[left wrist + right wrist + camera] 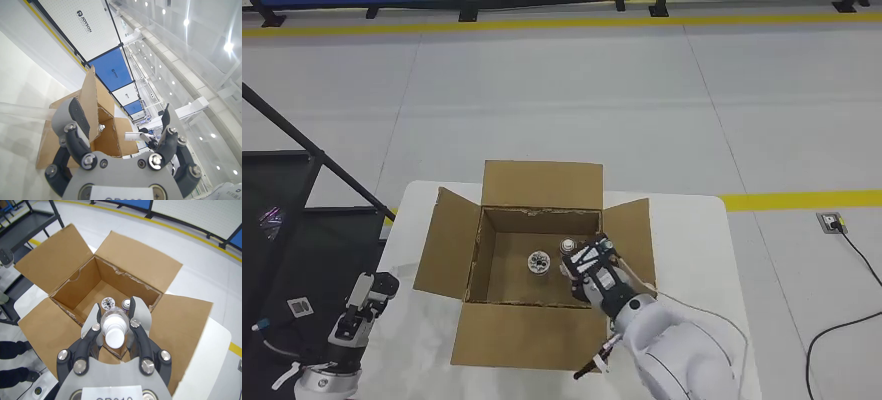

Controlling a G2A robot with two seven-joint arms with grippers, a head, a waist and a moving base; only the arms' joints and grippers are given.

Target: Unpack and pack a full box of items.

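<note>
The right gripper [114, 306] is clamping its two jaws on the shoulders of a clear bottle [113, 330] with a white cap. The bottle is hanging upright, cap toward the wrist, over the near right part of an open cardboard box [83, 281]. Whether the bottle's base is touching the box floor cannot be told.

The box is standing at the middle of a white table [692, 230], and its four flaps [542, 183] are spreading outward, with torn edges showing along the inner rim.

Two more items are standing on the box floor:
- A spray can [126, 303] with a purple body is sitting just beyond the held bottle, toward the far wall.
- A round perforated cap [107, 303] is sitting to the left of the can, near it but apart from it.

The left gripper [122, 115] is hovering off the table's near left edge, well apart from the box. Its jaws are standing wide apart and holding nothing, and its dark ribbed pads [78, 117] are facing each other across the gap.
</note>
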